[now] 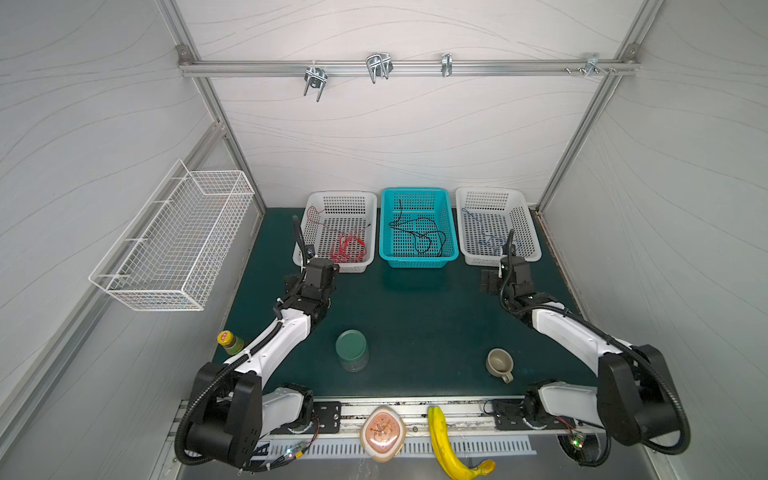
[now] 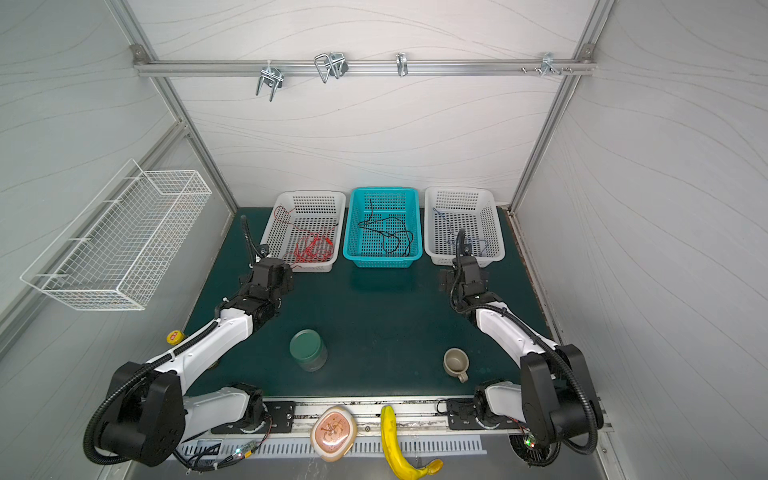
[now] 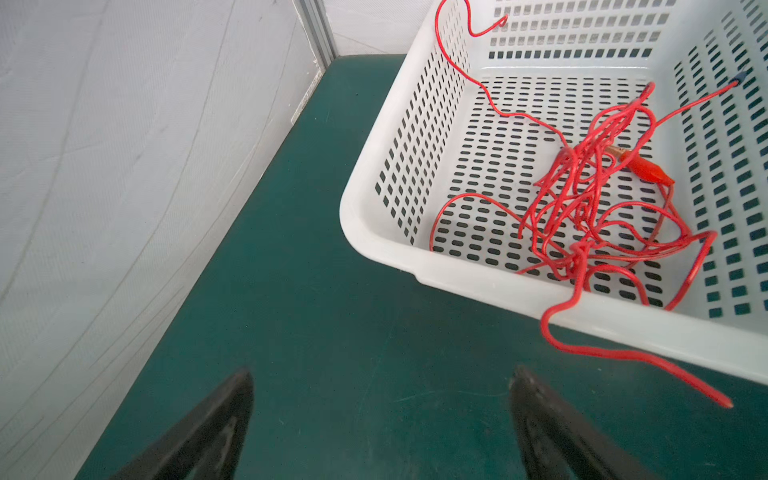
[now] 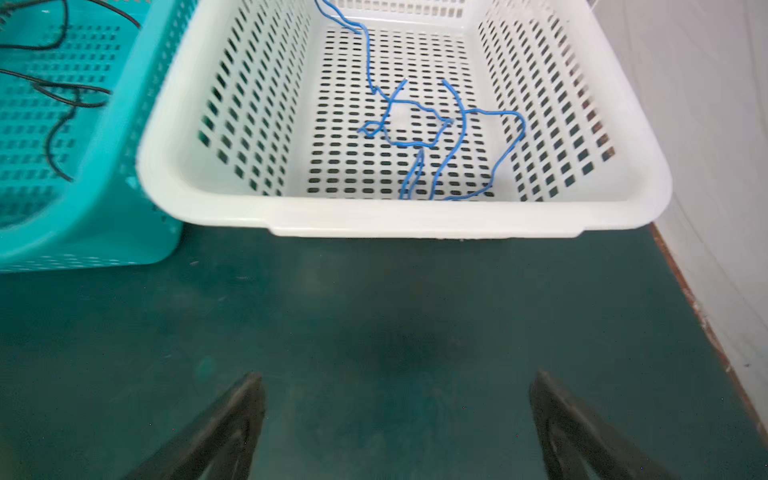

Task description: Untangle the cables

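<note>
Red cable [image 3: 590, 208]: a tangled bundle on the floor of the left white basket [image 1: 340, 193], centre-left of both top views. One strand climbs the basket's far wall; another hangs over the near rim, its loose end in the air above the green mat [image 1: 415, 324].
Red clip [image 3: 648, 170]: an alligator clip lying in the bundle.
Black cable [image 1: 419, 235]: loose loops inside the teal basket [image 1: 415, 190], the middle one of the row.
Blue cable [image 4: 436, 124]: a thin, open squiggle on the floor of the right white basket [image 4: 415, 216], one end running up the far wall.
Left gripper [image 3: 382, 374]: fingers spread wide, nothing between them. It sits over bare mat, just short of the near corner of the left white basket.
Right gripper [image 4: 398, 377]: fingers likewise spread wide and empty, over bare mat in front of the right white basket.
Contact: neither gripper touches a cable or a basket.
Baskets: three in a row at the back of the mat, close together – one cable colour in each.
Foreground: a green-lidded jar [image 1: 351, 349] and a cup [image 1: 500, 363] stand on the mat, well apart from the baskets.
</note>
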Controlling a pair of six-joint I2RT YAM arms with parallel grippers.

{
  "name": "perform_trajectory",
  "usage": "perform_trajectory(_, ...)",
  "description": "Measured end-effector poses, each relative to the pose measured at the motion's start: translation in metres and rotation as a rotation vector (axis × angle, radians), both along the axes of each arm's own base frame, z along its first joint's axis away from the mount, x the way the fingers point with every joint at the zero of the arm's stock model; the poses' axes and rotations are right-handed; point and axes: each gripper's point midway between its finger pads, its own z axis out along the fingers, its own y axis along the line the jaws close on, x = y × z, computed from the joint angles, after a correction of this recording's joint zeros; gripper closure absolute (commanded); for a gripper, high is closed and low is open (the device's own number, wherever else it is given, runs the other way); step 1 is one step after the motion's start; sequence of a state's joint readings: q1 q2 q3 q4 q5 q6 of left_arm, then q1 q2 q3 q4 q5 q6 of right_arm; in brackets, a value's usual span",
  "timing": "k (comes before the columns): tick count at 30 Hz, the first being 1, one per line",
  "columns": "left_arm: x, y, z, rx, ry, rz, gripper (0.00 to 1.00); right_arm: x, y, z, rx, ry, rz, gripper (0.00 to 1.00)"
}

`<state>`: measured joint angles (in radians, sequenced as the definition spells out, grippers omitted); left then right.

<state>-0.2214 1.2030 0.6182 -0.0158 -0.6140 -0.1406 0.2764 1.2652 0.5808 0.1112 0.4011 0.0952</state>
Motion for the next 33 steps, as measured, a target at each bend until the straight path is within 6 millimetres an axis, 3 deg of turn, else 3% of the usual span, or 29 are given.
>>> perform_trajectory(6,-0.003,-0.002,-0.017,0.005,-0.019,-0.032,0.03,0.016,-0.019,-0.036,-0.026,-0.018,0.001,0.01)
perform_trajectory(10,-0.002,-0.002,-0.022,0.007,-0.05,-0.055,0.03,0.032,-0.025,-0.042,0.022,-0.05,0.004,0.01)
perform_trajectory(12,0.001,-0.001,-0.023,0.005,-0.065,-0.064,0.04,0.037,-0.023,-0.042,0.051,-0.091,0.028,0.01)
perform_trajectory(17,0.015,-0.002,-0.028,-0.001,-0.098,-0.088,0.04,0.025,-0.003,-0.053,0.1,-0.119,0.159,0.01)
perform_trajectory(26,0.036,-0.001,-0.046,-0.047,-0.128,-0.159,0.05,0.04,0.01,-0.032,0.148,-0.174,0.24,0.01)
perform_trajectory(32,0.043,0.017,-0.063,-0.109,-0.16,-0.132,0.05,0.039,0.011,-0.033,0.16,-0.172,0.251,0.01)
perform_trajectory(33,0.042,0.02,-0.066,-0.115,-0.156,-0.12,0.0,0.039,0.011,-0.033,0.162,-0.172,0.252,0.01)
